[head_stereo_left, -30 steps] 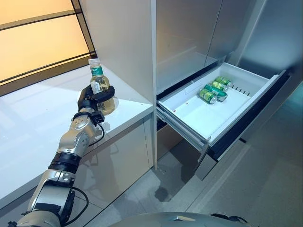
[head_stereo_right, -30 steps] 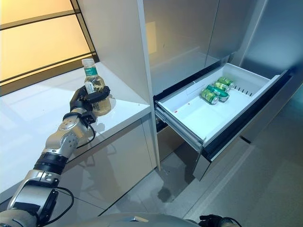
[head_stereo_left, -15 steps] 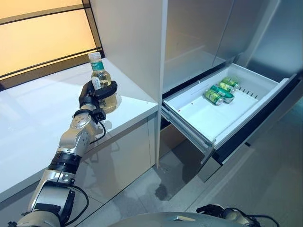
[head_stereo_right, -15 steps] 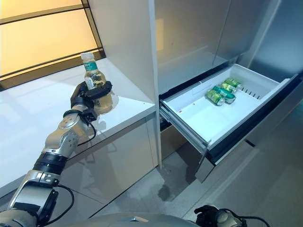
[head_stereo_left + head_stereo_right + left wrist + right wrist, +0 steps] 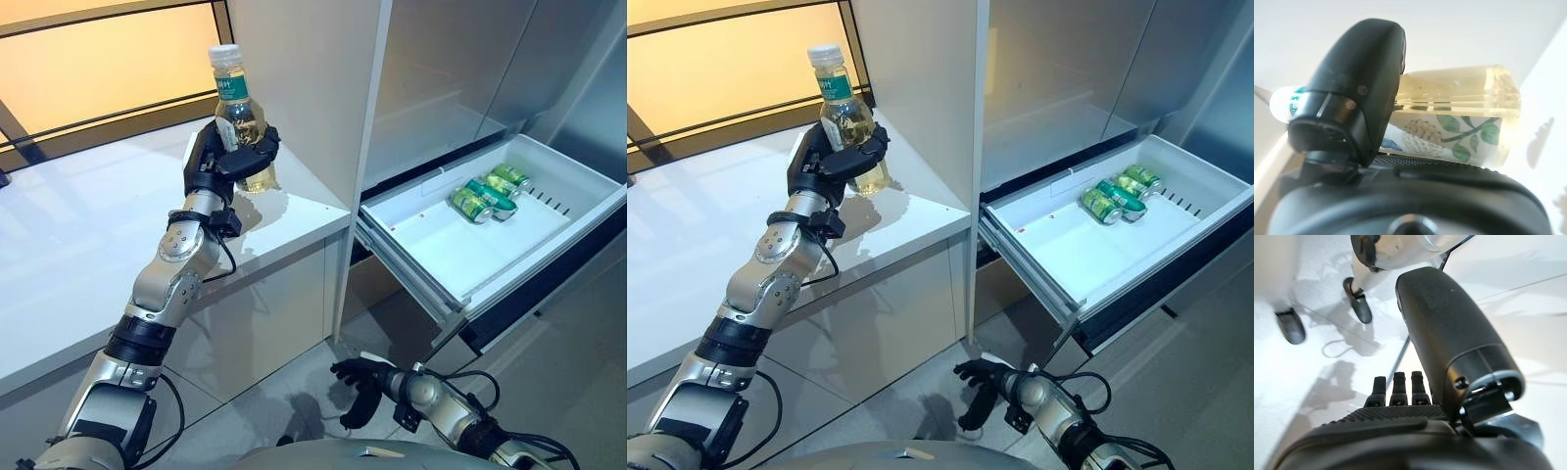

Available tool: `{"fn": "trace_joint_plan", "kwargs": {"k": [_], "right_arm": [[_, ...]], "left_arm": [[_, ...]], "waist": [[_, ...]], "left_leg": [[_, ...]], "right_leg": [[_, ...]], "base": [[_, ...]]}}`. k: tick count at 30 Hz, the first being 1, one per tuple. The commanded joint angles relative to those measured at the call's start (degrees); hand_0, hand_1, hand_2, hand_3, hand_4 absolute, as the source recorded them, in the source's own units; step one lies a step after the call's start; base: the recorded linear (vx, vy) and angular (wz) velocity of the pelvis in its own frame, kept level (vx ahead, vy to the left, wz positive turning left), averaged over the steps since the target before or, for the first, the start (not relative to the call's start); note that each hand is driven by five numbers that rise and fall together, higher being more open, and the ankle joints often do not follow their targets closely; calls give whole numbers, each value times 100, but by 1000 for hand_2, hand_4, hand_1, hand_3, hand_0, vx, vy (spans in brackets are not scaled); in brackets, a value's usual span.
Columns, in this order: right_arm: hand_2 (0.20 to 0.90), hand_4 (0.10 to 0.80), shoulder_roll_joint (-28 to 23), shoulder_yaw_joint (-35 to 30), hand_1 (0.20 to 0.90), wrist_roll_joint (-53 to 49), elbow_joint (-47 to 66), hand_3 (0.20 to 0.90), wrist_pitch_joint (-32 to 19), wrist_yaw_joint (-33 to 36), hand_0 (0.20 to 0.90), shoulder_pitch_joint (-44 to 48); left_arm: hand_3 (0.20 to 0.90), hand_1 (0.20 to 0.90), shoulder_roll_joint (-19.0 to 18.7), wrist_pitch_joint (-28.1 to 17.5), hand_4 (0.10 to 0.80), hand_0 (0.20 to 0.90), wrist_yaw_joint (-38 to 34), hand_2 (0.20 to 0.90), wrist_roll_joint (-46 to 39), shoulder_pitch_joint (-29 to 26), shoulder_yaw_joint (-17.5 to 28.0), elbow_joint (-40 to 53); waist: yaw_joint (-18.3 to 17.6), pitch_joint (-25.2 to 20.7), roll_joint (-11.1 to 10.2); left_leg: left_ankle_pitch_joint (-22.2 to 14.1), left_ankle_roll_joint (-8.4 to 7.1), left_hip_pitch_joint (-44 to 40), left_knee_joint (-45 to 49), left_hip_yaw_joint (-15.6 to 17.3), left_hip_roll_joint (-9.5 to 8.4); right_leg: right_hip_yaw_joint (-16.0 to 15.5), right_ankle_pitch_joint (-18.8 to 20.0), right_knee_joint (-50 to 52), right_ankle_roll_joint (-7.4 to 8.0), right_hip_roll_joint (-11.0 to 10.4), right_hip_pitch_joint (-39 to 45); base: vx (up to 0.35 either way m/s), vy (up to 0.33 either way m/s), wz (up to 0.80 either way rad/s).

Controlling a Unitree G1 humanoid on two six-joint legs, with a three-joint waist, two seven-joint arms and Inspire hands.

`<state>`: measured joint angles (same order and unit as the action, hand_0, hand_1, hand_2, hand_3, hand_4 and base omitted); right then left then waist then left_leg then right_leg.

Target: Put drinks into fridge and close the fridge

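Observation:
A clear bottle (image 5: 236,110) of pale yellow drink with a white cap and a green label is upright in my left hand (image 5: 217,164), a little above the white counter (image 5: 78,255). The fingers and thumb are curled round its body; the left wrist view shows the thumb (image 5: 1352,93) across the bottle (image 5: 1459,112). The white fridge drawer (image 5: 441,240) stands pulled out to the right, with green cans (image 5: 485,196) lying at its far end. My right hand (image 5: 361,377) hangs low over the floor in front of the drawer, with its fingers (image 5: 1396,387) relaxed and empty.
A tall white cabinet panel (image 5: 313,78) rises between the counter and the fridge. Grey fridge doors (image 5: 460,59) stand above the drawer. An orange-lit window (image 5: 108,59) runs behind the counter. Grey floor (image 5: 578,352) lies below the drawer.
My left hand has lifted the bottle higher above the counter. The camera has shifted, so the scene sits further right. My right hand has come into view at the bottom.

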<state>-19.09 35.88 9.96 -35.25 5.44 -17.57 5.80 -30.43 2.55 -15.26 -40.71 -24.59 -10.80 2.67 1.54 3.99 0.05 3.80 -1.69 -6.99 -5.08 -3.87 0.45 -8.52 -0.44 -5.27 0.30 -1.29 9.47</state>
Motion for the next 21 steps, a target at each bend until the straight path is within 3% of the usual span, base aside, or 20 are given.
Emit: {"fn": "trace_joint_plan", "kwargs": {"k": [1, 3, 6, 11, 21], "right_arm": [[900, 800, -44, -16, 900, -256, -150, 900, -1478, 361, 900, 77], [900, 800, -54, -15, 900, -295, -27, 900, -1572, 391, 900, 26], [900, 800, -207, -78, 900, -640, 1046, 900, -1419, 197, 900, -178], [900, 800, -488, -501, 900, -1246, 2519, 900, -1171, -219, 900, -171], [900, 800, -1031, -2122, 900, -3361, 4090, 900, -1249, -2346, 900, 127]], "left_arm": [[200, 300, -388, -1455, 100, 300, 564, 300, -314, -1021, 335, 670], [200, 300, -455, -1382, 100, 300, 637, 300, -512, -1044, 374, 766], [200, 300, -641, -1366, 100, 300, 709, 300, -854, -1046, 393, 949], [200, 300, -730, -1670, 100, 300, 890, 300, -1089, -725, 494, 1077], [200, 300, -449, -1993, 100, 300, 1804, 300, -1163, 280, 1156, 1374]], "waist": [[24, -264, 22], [16, -257, 35], [-41, -219, 35], [-75, -160, 11], [-88, -176, -65]], "left_leg": [[-529, 171, -1, 8, -153, -336], [-540, 182, -8, 8, -135, -338], [-534, 170, -26, 8, -80, -324], [-512, 151, -78, 8, -84, -317], [-444, 150, -57, 8, -55, -313]], "right_leg": [[60, -21, 123, 377, -129, -119], [41, -23, 110, 382, -142, -104], [22, -20, 127, 415, -162, -100], [38, 20, 129, 421, -155, -71], [24, 101, 151, 426, -180, -118]], "base": [[-21, 32, 2], [-27, 29, 6], [-42, 13, 4], [0, 0, 0], [-13, 3, 0]]}}
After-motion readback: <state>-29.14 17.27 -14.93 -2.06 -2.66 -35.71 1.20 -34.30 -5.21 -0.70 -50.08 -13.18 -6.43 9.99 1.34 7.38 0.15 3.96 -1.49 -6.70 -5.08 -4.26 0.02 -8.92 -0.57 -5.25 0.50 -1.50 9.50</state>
